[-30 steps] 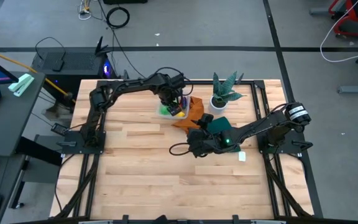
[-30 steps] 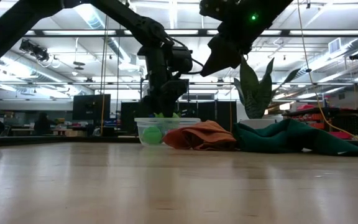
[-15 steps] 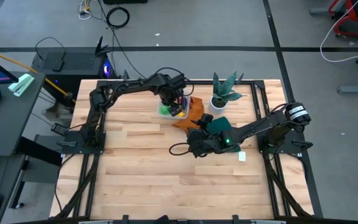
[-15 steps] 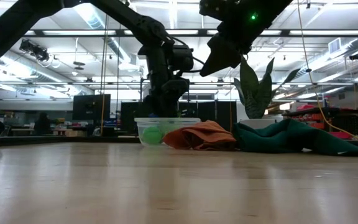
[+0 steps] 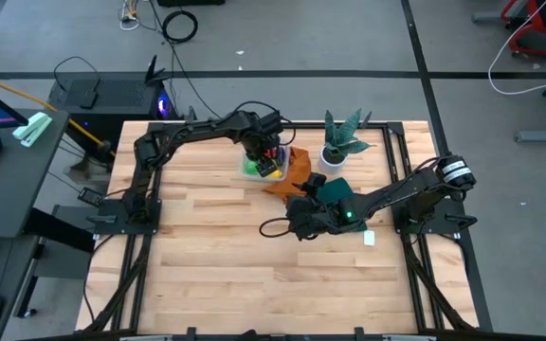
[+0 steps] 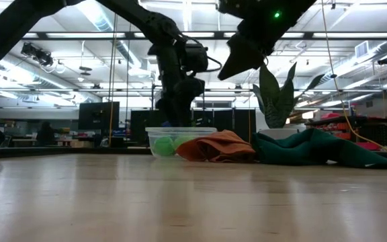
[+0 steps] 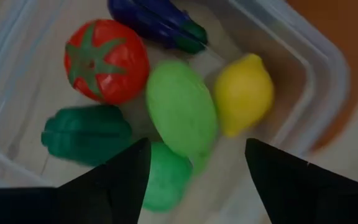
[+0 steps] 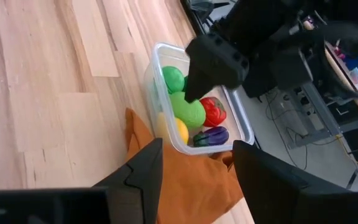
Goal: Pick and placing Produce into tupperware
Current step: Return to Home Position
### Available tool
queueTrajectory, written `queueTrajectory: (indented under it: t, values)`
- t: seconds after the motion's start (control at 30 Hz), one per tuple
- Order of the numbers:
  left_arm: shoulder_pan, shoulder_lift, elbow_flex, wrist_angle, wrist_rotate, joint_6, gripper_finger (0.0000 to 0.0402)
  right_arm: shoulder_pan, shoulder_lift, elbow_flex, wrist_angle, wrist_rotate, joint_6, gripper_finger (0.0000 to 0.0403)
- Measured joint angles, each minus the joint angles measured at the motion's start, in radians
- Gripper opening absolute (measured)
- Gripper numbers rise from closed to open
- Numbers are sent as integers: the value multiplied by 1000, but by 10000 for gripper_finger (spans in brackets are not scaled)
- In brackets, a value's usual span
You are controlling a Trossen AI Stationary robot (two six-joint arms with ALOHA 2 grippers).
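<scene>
The clear tupperware [image 5: 251, 170] [image 6: 154, 132] stands on the far middle of the table. Several produce pieces lie in it: a red tomato [image 7: 106, 60], a dark purple eggplant [image 7: 157, 23], a yellow lemon [image 7: 243, 93], a light green piece [image 7: 180, 106], a second light green one [image 7: 163, 177] and a dark green pepper [image 7: 86, 134]. My left gripper [image 7: 196, 142] [image 6: 179, 119] hangs open just above them, pointing down, touching nothing. My right gripper [image 8: 197, 146] [image 5: 297, 210] is open in the air over the table's middle, right of the tupperware [image 8: 244, 127].
An orange cloth [image 5: 290, 172] lies against the tupperware's right side, with a dark green cloth [image 5: 335, 189] beyond it. A potted plant [image 5: 339, 142] stands at the far right. A small white piece [image 5: 369, 238] lies near the right arm. Bare wood spreads left and near.
My left gripper has stayed over the tupperware. A light green piece that showed at the rim under its fingers now lies in the container beside the other green one. The right arm has kept still.
</scene>
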Motion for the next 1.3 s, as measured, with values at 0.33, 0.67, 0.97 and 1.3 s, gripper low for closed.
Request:
queueTrajectory:
  t: [0.33,0.67,0.97,1.3]
  values:
    - [-15,-152,-2,10,51,3,248,59,-132,-40,-192,63,222,156]
    - [-112,-296,-3,60,63,-37,226,153,-288,-146,-263,106,391,137]
    - [-184,-595,-517,510,66,-313,203,213,-455,-206,-373,133,539,132]
    - [-186,-1004,-1036,1034,60,-422,159,320,-717,-337,-406,114,773,33]
